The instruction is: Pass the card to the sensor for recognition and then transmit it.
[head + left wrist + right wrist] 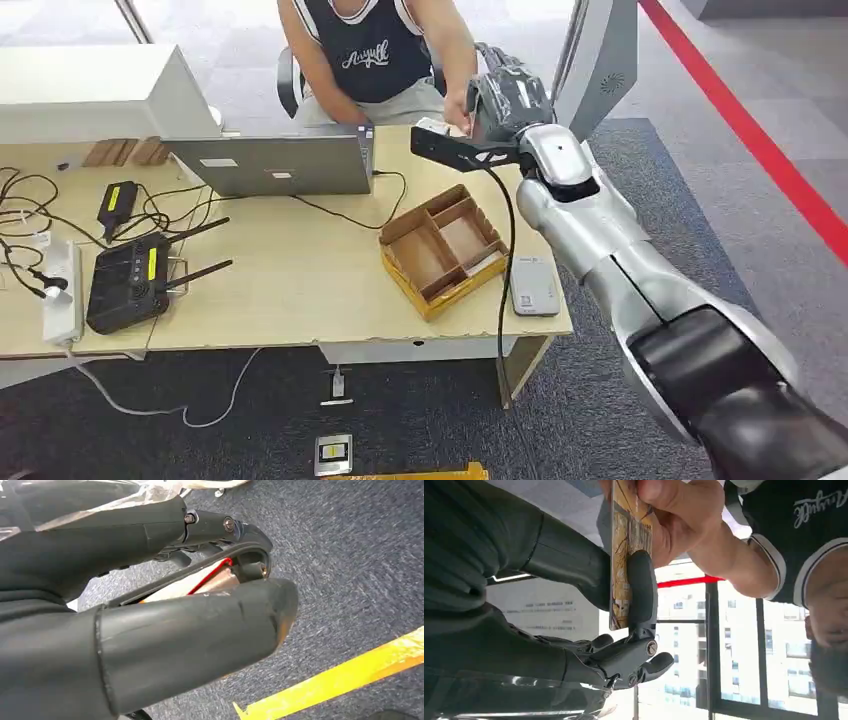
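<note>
Right hand (624,645) is seen pinching the card (626,555) while a person's hand (679,525) grips it too; handover judged nearly done, beyond the box (445,250). Left hand (150,625): grip cannot be told.

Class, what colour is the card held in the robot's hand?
Yellowish-gold with a dark printed pattern; the card shows best in the right wrist view.

An office doubling as a test floor: a light wooden bench (290,290) carries a grey laptop (270,165), a black router (130,280) with antennas, a power strip (62,290) and tangled cables, while a person (375,50) sits in a desk chair on grey carpet marked with red tape (760,140); tall windows face neighbouring buildings.
</note>
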Tool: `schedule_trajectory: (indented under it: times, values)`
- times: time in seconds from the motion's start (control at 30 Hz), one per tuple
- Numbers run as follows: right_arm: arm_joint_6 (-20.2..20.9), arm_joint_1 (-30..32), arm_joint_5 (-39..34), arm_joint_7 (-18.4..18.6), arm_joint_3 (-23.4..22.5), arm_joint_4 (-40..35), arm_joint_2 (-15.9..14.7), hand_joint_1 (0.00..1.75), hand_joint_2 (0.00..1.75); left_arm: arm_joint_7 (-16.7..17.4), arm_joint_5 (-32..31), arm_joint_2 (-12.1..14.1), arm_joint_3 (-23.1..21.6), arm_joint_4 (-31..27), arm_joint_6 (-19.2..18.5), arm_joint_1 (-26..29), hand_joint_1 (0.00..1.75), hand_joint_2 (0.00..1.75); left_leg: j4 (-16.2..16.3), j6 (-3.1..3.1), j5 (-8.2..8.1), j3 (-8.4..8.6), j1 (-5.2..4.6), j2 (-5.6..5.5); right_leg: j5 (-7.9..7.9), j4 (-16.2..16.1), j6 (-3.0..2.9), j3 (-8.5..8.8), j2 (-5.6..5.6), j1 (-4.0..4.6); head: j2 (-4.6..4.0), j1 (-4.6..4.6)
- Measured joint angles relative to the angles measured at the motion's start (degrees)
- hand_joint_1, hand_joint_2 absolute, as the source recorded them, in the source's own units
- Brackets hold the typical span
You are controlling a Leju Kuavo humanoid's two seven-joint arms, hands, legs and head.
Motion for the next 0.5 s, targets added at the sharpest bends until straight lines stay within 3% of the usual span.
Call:
schedule_trajectory:
  times: [0.37, 0.4, 0.43, 0.47, 0.5]
  values:
    - [-0.1, -1.2, 0.6, 1.7, 1.2, 8.1, 2.1, 1.75, 1.75, 0.3, 0.8, 0.4, -0.4, 0.0, 0.0, 0.0, 0.00, 0.00, 0.0, 0.00, 0.02, 0.02, 0.00, 0.03, 0.03, 0.0, -0.01, -0.01, 0.01, 0.00, 0.00, 0.00]
    - [-0.1, -1.2, 0.6, 1.7, 1.3, 8.4, 2.2, 1.68, 1.75, 0.3, 0.8, 0.4, -0.4, 0.0, 0.0, 0.0, 0.00, 0.00, 0.0, 0.00, 0.02, 0.03, 0.00, 0.03, 0.03, 0.0, -0.01, -0.01, 0.01, 0.00, 0.00, 0.00]
    - [-0.1, -1.2, 0.6, 1.7, 1.4, 8.7, 2.2, 0.35, 1.75, 0.3, 0.8, 0.4, -0.4, 0.0, 0.0, 0.0, 0.00, 0.00, 0.0, 0.00, 0.02, 0.03, 0.00, 0.03, 0.03, 0.0, -0.01, -0.01, 0.01, 0.01, 0.00, 0.00]
    - [-0.1, -1.2, 0.6, 1.8, 1.4, 8.9, 2.3, 0.00, 1.75, 0.3, 0.8, 0.4, -0.4, 0.0, 0.0, 0.0, 0.00, 0.00, 0.0, 0.00, 0.02, 0.02, 0.00, 0.03, 0.02, 0.0, -0.01, -0.01, 0.01, 0.01, 0.00, 0.00]
    - [-0.1, -1.2, 0.6, 1.8, 1.5, 9.1, 2.3, 0.00, 1.75, 0.3, 0.8, 0.5, -0.4, 0.0, 0.0, 0.0, 0.00, 0.00, 0.0, 0.00, 0.02, 0.02, 0.00, 0.03, 0.02, 0.0, -0.01, -0.01, 0.01, 0.01, 0.00, 0.00]
